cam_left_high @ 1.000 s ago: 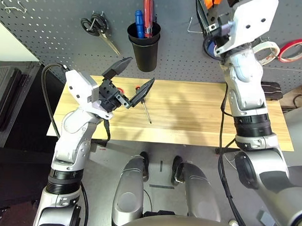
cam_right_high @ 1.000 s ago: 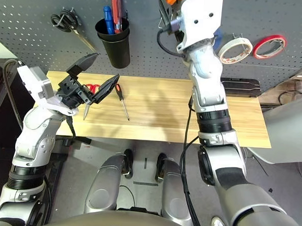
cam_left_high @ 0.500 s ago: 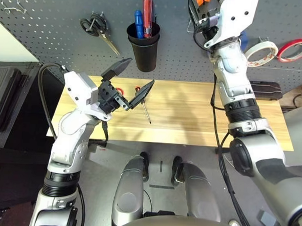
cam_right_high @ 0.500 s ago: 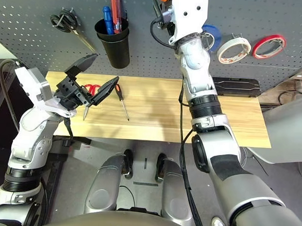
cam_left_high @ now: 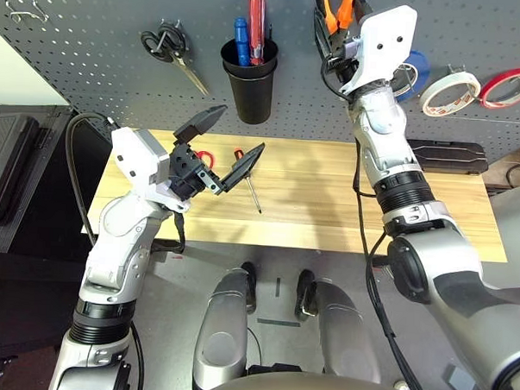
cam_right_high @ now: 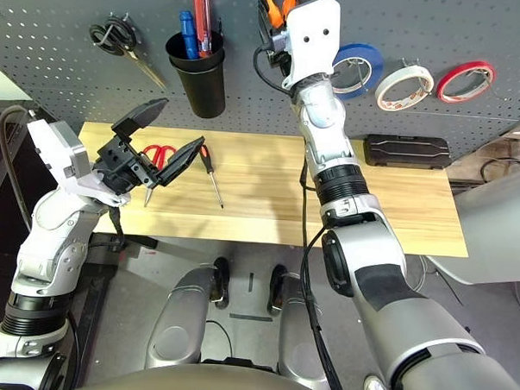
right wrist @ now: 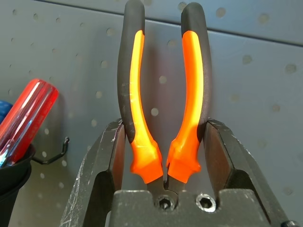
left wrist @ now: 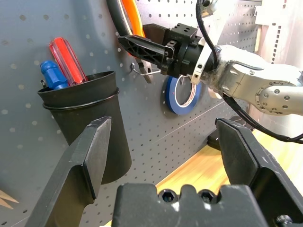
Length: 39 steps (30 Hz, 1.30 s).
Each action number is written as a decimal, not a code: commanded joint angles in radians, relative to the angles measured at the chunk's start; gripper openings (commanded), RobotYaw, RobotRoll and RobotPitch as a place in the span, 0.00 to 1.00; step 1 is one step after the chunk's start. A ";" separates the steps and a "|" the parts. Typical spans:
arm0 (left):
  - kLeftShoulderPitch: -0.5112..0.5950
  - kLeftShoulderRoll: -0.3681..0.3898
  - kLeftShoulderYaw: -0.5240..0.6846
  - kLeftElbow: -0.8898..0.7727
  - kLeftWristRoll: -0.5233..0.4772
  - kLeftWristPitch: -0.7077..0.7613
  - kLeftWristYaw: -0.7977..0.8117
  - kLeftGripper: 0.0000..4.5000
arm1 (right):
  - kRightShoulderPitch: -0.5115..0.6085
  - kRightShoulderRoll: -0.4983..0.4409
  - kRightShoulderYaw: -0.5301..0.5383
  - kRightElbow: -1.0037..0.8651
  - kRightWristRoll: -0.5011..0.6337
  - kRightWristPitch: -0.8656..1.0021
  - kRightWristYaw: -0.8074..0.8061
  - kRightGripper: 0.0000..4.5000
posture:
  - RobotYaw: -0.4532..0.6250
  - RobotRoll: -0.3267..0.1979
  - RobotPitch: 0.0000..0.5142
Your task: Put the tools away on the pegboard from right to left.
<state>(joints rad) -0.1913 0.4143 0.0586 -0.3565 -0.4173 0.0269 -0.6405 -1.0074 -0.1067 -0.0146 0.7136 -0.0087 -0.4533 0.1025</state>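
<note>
- Orange-and-black-handled pliers [right wrist: 192, 85], handles splayed, at the dark grey perforated pegboard [cam_left_high: 101, 67].
- Right gripper [right wrist: 164, 125] clamps them, now farther left than before.
- Left gripper [left wrist: 164, 124] gapes wide.

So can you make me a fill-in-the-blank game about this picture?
1. The pliers held in the right gripper's jaws have black and ____ handles.
2. Of the three tape rolls hanging on the pegboard, the middle roll is ____.
3. The cup on the board holds a red item and a ____ one.
4. The scissors lying on the table have ____ handles.

Missing words: orange; white; blue; red.
</note>
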 commanded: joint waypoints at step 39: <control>-0.050 -0.039 -0.144 0.117 0.329 0.712 0.382 1.00 | 0.833 -0.501 0.098 -0.789 0.146 0.756 0.631 0.99 | 0.58 0.62 0.58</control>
<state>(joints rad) -0.2429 0.3898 -0.0605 -0.2558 -0.1086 0.7041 -0.2750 -0.1975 -0.5910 0.0666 -0.0786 0.1352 0.2757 0.7097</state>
